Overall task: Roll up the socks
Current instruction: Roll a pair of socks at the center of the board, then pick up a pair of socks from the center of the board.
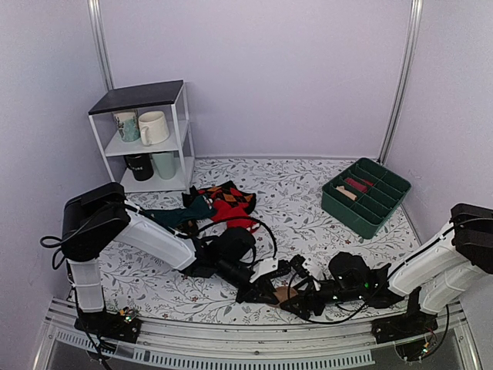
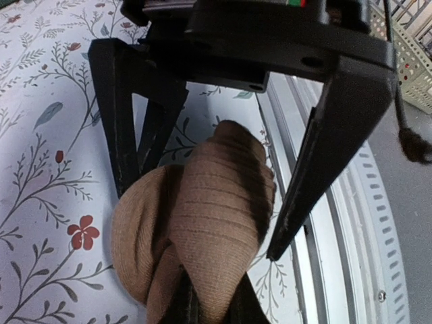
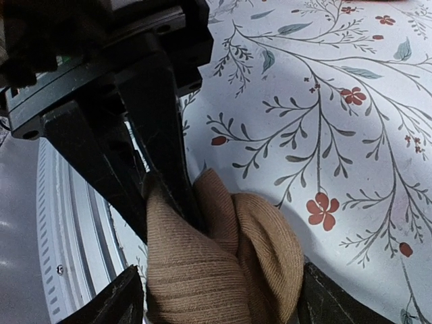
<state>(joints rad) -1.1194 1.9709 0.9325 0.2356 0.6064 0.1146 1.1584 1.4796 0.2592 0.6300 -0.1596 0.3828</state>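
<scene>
Squarely between right jaws, balled socks [image 2: 202, 223]

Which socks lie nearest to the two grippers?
The plain tan-brown socks, bunched at the table's near edge; the red argyle socks and dark teal sock lie farther back.

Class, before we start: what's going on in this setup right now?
Two robot arms meet over the tan socks at the near edge of the table. The left claw is shut on the bundle, while the right claw stands open, its fingers on either side of it. Other socks lie farther back.
</scene>
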